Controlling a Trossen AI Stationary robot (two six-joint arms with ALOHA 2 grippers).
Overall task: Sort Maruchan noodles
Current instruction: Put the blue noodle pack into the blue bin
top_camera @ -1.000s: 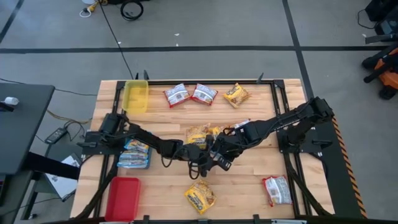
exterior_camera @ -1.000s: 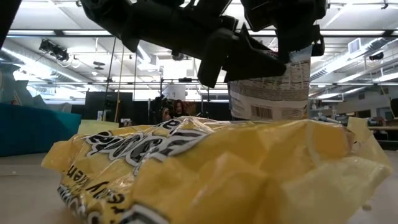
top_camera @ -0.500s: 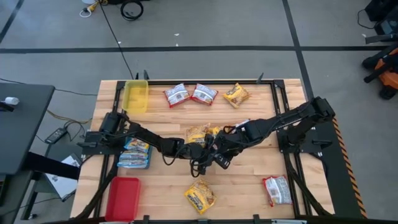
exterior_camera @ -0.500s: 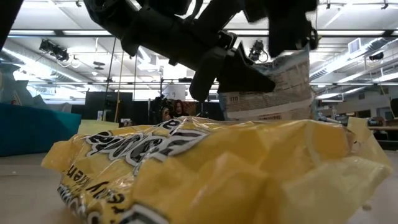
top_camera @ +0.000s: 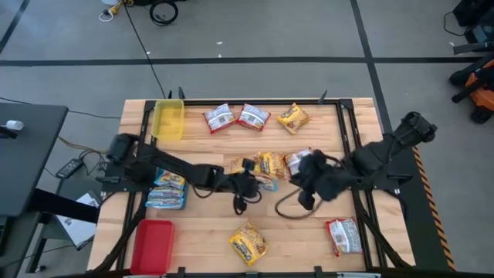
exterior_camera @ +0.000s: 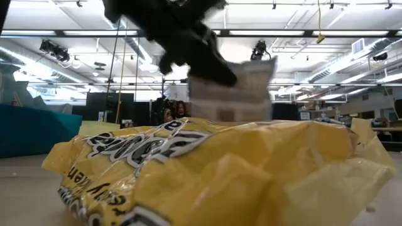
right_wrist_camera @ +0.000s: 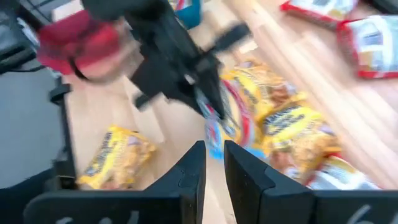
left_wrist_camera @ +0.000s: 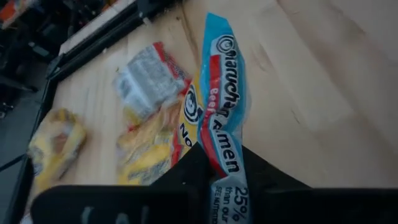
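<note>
At the near edge of the desk (top_camera: 208, 224) lies 1 crumpled yellow packet (top_camera: 248, 243); in the low view it fills almost the whole foreground. To its right, also near the front edge, lies 1 red-and-white packet (top_camera: 343, 235). At the front left corner sits the red tray (top_camera: 153, 245), and just behind it the blue tray (top_camera: 166, 191) with pale blue-white packets inside.

In the middle of the desk the left tool (top_camera: 255, 183) has its 2 fingers closed on a blue packet (left_wrist_camera: 225, 118). In the left wrist view the packet stands on its edge between the fingers, with white lettering along its length. In the low view it hangs in the air behind the yellow packet. Just beside it, on the desk, lie 2 yellow packets (top_camera: 266, 164) and 1 whitish packet (top_camera: 297, 161), close together in a small heap.

The right tool (top_camera: 312, 188) is to the right of this heap, apart from the blue packet. In the right wrist view its fingers (right_wrist_camera: 193, 174) stand a little apart with nothing between them.

At the far edge I see the yellow tray (top_camera: 168, 118) on the left, then 2 red-and-white packets (top_camera: 235, 117) side by side, and 1 more yellow packet (top_camera: 292, 117) to their right.
</note>
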